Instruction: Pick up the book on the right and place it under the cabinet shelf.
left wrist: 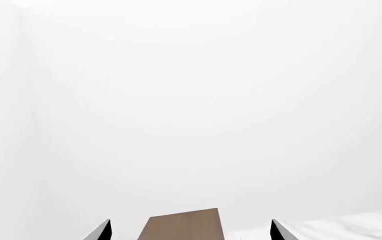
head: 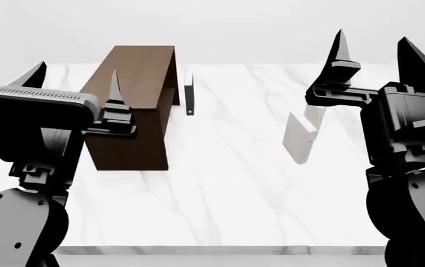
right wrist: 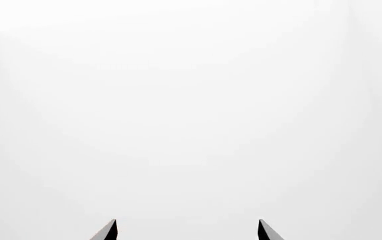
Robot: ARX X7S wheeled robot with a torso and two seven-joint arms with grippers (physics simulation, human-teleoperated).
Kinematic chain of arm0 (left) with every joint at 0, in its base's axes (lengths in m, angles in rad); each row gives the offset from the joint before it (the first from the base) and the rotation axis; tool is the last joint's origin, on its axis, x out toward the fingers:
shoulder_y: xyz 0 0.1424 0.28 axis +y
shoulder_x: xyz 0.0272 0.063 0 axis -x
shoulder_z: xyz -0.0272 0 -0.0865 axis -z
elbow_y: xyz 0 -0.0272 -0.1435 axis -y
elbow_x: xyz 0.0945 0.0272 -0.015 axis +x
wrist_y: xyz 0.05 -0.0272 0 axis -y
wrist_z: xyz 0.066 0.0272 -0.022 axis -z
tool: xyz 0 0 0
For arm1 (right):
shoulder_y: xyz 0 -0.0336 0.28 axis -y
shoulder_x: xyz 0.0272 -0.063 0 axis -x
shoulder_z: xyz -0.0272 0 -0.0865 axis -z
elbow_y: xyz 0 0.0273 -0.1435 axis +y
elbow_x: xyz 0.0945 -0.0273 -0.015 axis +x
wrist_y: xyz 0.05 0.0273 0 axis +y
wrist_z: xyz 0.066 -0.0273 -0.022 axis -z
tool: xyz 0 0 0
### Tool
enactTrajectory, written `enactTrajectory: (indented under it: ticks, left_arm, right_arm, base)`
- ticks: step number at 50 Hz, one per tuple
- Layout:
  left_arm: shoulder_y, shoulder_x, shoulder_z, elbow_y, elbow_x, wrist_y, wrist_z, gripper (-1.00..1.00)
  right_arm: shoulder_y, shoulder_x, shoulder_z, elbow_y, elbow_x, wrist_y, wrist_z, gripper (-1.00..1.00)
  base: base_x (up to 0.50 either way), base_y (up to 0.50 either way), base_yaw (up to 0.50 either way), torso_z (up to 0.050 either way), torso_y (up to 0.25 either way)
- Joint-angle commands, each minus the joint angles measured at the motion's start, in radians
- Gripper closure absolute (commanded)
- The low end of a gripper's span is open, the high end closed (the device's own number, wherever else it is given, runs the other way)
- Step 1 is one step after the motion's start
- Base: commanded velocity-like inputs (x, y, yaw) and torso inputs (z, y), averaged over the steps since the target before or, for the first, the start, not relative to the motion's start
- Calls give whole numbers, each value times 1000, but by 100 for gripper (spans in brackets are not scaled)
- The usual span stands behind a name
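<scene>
The book (head: 300, 137) is an off-white hardback standing tilted on the marble table (head: 227, 167), right of centre in the head view. My right gripper (head: 376, 51) hangs open above and just right of it, fingers pointing up and nothing between them. The right wrist view shows only the gripper (right wrist: 187, 231) against white wall, and the book is out of that view. The cabinet shelf (head: 134, 105) is a tall dark brown box at the left. My left gripper (head: 75, 82) is open in front of it, and the cabinet top (left wrist: 181, 226) shows between its fingertips (left wrist: 101, 231).
A thin black book (head: 190, 99) stands upright just right of the cabinet. White marble table (left wrist: 354, 226) shows in the left wrist view beside the cabinet. The table's front edge (head: 220, 249) runs across the bottom of the head view. A white wall lies behind.
</scene>
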Motion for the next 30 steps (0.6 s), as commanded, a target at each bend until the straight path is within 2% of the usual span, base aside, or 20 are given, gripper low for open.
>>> enactTrajectory:
  ticks: [1,30]
  left_arm:
    - [-5,-7,-2,8,-5,-9,-5,-100]
    - [-8,-20,-5,15,-12,-18,-21,-100]
  right_arm:
    - [4,4,-2,-2,9,-1,5,-100]
    - [14,19,4,-15,42,10,19,-100]
  base:
    - [277,0,0,0,0]
    - [282,0,0,0,0]
